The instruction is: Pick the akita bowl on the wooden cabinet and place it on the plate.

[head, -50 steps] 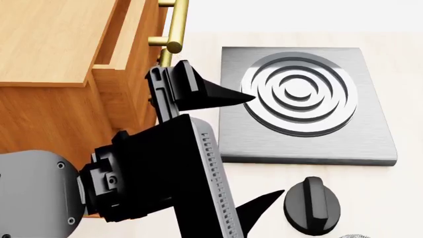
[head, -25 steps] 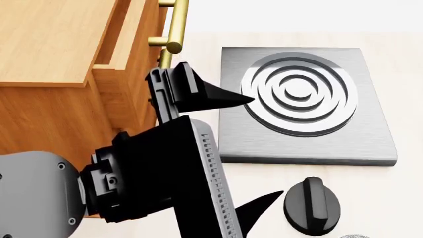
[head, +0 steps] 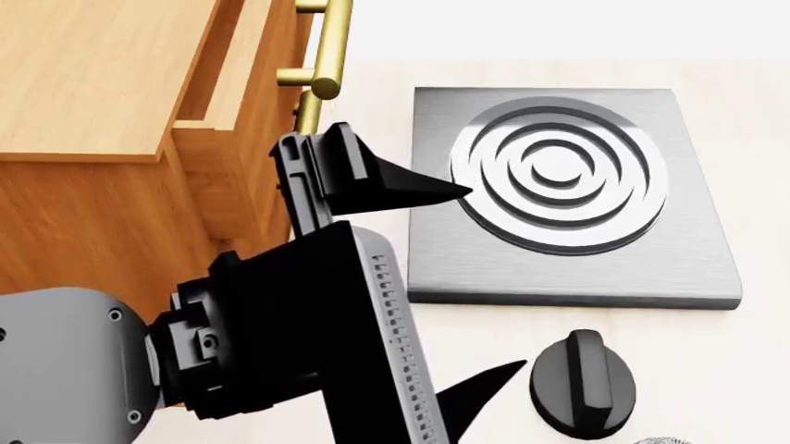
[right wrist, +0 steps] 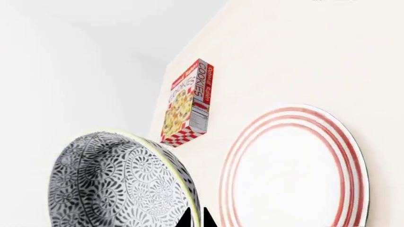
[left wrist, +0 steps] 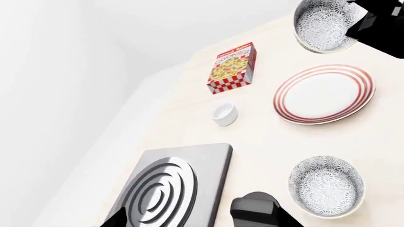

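In the right wrist view, the akita bowl (right wrist: 120, 184), white with a grey pattern, hangs in the air with my right gripper (right wrist: 197, 220) shut on its rim, just beside the red-ringed plate (right wrist: 296, 170). The left wrist view shows the same bowl (left wrist: 322, 23) held by the right gripper (left wrist: 353, 26) off the far side of the plate (left wrist: 325, 93). The wooden cabinet (head: 99, 83) fills the head view's upper left. My left gripper (head: 494, 277) stands open with nothing in it, beside the cabinet's front and over the stove's near-left corner.
A twin patterned bowl (left wrist: 326, 185) rests on the table on the plate's other side. A cookie box (left wrist: 233, 68) and a small white cup (left wrist: 224, 114) stand beyond the stove (head: 556, 185). The stove's black knob (head: 580, 384) sits at its near edge.
My left gripper has drifted slightly lower in the head view. Nothing else has visibly moved.
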You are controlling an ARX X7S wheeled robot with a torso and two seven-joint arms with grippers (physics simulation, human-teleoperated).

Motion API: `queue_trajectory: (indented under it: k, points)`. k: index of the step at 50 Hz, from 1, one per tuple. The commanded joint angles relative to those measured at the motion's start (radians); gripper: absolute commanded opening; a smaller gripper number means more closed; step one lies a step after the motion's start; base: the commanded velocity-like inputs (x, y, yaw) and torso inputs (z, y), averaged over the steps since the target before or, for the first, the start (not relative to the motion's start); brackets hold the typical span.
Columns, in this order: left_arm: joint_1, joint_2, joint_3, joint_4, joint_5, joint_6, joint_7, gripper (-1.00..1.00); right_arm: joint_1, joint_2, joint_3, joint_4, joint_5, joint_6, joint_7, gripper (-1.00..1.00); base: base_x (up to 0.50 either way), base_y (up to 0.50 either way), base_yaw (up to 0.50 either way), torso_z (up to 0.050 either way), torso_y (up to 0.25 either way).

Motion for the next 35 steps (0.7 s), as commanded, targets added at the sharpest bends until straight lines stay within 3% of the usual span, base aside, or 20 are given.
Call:
queue_trajectory:
  k: [1,21,35]
  points:
    - [0.001,-0.005,0.001,-0.002,0.000,0.004,0.002,1.00,0.085,0.055,-0.062,0.083,-0.052,0.046,0.017,-1.00,0.00,0.00,0.00,0.000,0.000]
    - [0.001,-0.004,0.009,-0.009,0.005,0.010,0.005,1.00,0.191,0.112,-0.141,0.164,-0.083,0.102,0.043,-1.00,0.00,0.00,0.00,0.001,0.000]
    - [0.008,-0.001,0.016,-0.018,0.011,0.020,0.009,1.00,0.200,0.093,-0.112,0.128,0.019,0.106,0.070,-1.00,0.00,0.00,0.00,0.000,0.001]
